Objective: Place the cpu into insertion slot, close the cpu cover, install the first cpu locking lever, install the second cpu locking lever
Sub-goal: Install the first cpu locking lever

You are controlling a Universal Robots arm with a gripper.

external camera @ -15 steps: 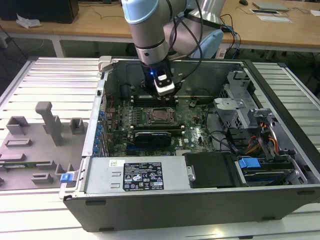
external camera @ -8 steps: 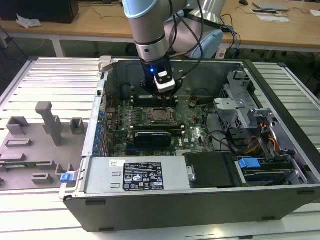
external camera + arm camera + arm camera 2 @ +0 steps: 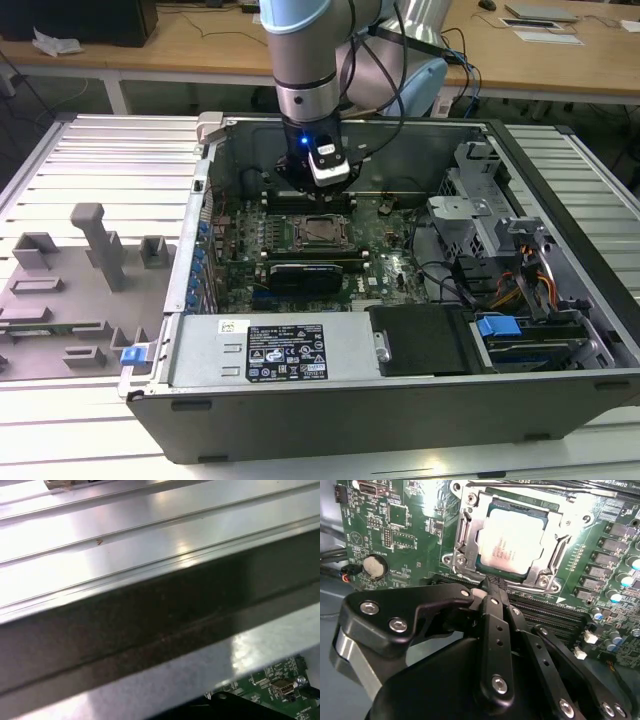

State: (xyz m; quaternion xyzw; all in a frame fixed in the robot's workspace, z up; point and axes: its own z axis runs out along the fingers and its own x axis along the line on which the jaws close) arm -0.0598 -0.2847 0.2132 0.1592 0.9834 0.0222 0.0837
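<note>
In the second wrist view the cpu, a dull silver square, lies in the insertion slot on the green motherboard. The silvery cpu cover lies flat around it like a frame. A thin metal lever rod runs along the socket's far side; I cannot tell whether it is latched. My gripper hovers just off one edge of the socket, its black fingers pressed together with nothing between them. In the exterior view the gripper hangs inside the open case, above and slightly behind the socket.
A grey power-supply box lines the case's front edge, and a black finned bar sits beside the socket. A drive cage and cables fill the exterior view's right. Memory slots and a coin battery flank the socket. The case wall is close.
</note>
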